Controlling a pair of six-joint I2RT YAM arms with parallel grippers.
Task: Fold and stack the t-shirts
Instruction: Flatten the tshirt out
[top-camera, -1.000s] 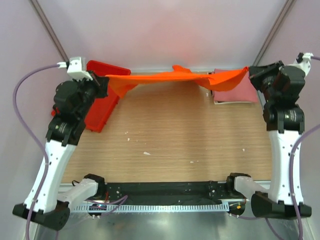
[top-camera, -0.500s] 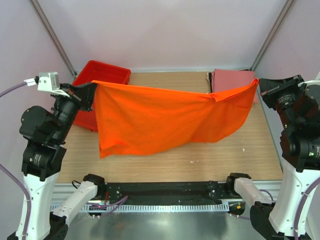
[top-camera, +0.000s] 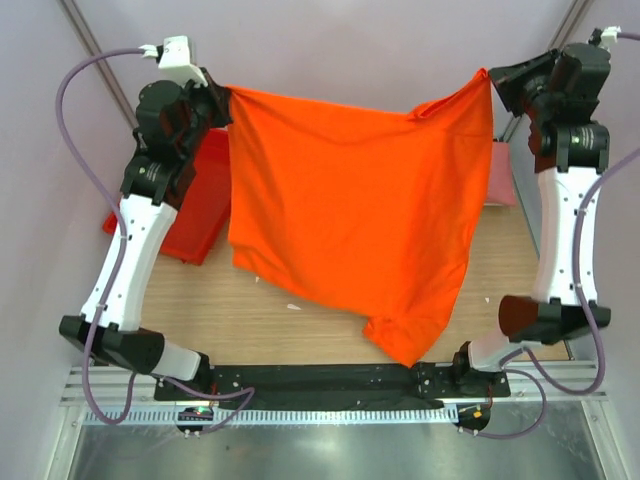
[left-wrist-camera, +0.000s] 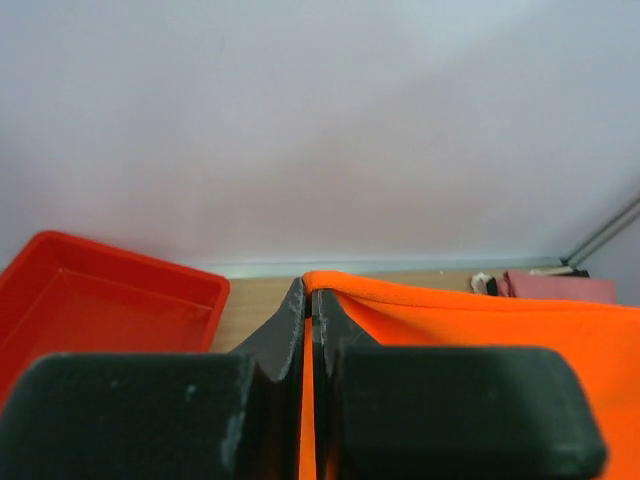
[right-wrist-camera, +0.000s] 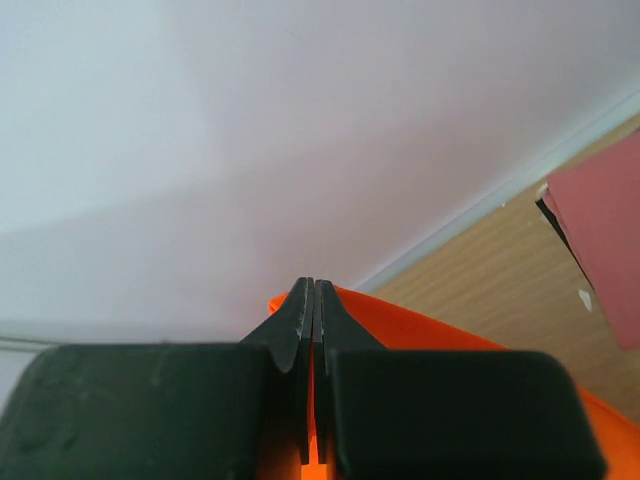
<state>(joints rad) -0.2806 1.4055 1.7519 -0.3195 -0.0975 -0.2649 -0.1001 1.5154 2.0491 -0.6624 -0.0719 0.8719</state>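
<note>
I hold the orange shirt (top-camera: 350, 210) spread in the air above the table (top-camera: 200, 295), my left gripper (top-camera: 218, 98) and right gripper (top-camera: 498, 88) each pinched tight on a top corner. It hangs open, with no fold made yet. The pink shirt (top-camera: 503, 180) lies at the far right, folded already I judge, so laying down, folding and stacking the orange one remain

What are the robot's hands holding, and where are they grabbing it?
Both pinch the orange t-shirt: left gripper at its upper left corner, right gripper at its upper right corner, cloth hanging between.
</note>
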